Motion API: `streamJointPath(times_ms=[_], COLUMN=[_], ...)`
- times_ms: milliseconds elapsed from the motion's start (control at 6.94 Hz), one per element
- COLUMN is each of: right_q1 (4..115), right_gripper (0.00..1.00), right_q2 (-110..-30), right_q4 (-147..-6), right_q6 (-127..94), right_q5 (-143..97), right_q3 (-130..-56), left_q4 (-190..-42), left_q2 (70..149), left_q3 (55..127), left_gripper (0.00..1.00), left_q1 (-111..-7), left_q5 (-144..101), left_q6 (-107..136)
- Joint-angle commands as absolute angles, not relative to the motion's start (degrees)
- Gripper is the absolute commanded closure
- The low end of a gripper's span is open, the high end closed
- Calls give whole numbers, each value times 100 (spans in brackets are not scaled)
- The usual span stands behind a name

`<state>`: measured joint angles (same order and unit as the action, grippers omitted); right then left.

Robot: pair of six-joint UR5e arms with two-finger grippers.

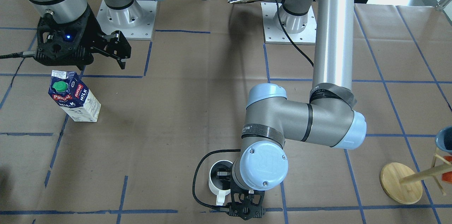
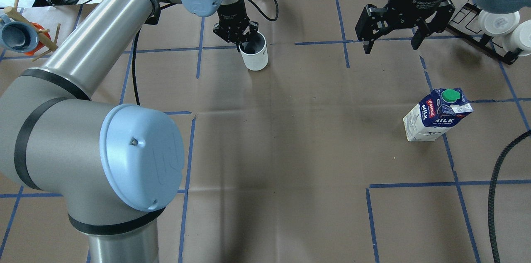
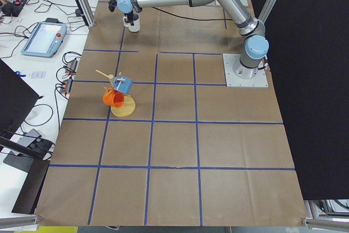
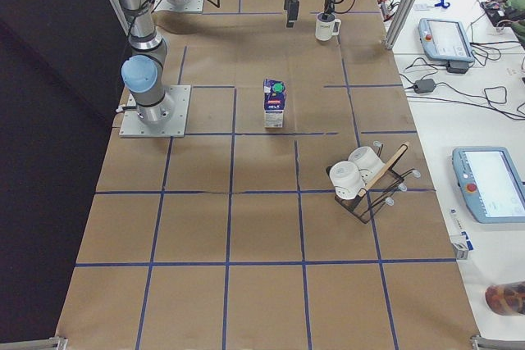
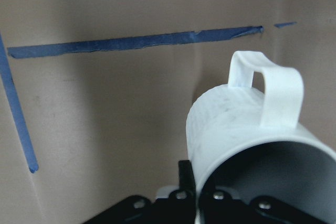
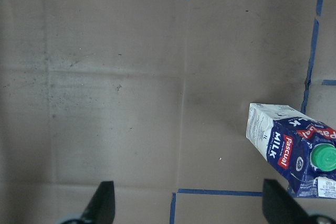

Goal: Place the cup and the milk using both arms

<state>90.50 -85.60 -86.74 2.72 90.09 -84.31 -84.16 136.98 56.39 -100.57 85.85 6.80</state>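
Observation:
The white cup point(image 2: 256, 59) is held upright just above the brown paper at the far middle of the table; it also shows in the front view point(image 1: 216, 188) and fills the left wrist view point(image 5: 231, 124), handle up. My left gripper point(image 2: 244, 43) is shut on the cup's rim, one finger inside and one outside. The milk point(image 2: 435, 120) stands upright on the robot's right side, green cap on top, and shows low right in the right wrist view point(image 6: 291, 148). My right gripper point(image 2: 392, 45) is open and empty, above and beyond the carton, apart from it.
A wooden mug tree point(image 1: 402, 181) with a blue and an orange mug stands at the robot's far left. A black wire rack point(image 2: 473, 32) with white cups point(image 2: 498, 22) is at the far right. Blue tape lines grid the paper. A black cable point(image 2: 498, 196) hangs near right.

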Motion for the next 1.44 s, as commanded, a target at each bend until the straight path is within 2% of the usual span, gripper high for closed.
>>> streamJointPath(times_ms=[0,144,288,432,720,864,1008,1297], right_q1=[8957,8878,8825,8816,8815,8737,8475,7642], right_gripper=[0,0,0,0,0,0,0,0], right_q2=[-8561,-8561,-8569,-8561,-8569,-8561,-8578,-8735], right_q4=[-8666,-8657,-8640,-8640,-8640,-8640,-8622,-8631], right_q6=[351,482,536,536,554,832,1131,1982], right_q5=[9017,9026,9026,9026,9035,9044,9053,9035], right_q3=[-8437,-8437,-8437,-8437,-8437,-8437,-8437,-8734], left_q4=[-8429,-8429,-8455,-8464,-8473,-8481,-8699,-9453], left_q2=[13728,13729,13711,13737,13764,13668,13554,12801], left_q3=[5642,5651,5643,5660,5643,5651,5617,5694], left_gripper=[100,99,88,72,70,20,0,0], left_q1=[-10090,-10116,-10125,-10125,-10125,-10134,-10142,-10038], left_q5=[8622,8657,8675,8675,8675,8675,8675,8710], left_q6=[791,800,800,800,800,800,809,652])
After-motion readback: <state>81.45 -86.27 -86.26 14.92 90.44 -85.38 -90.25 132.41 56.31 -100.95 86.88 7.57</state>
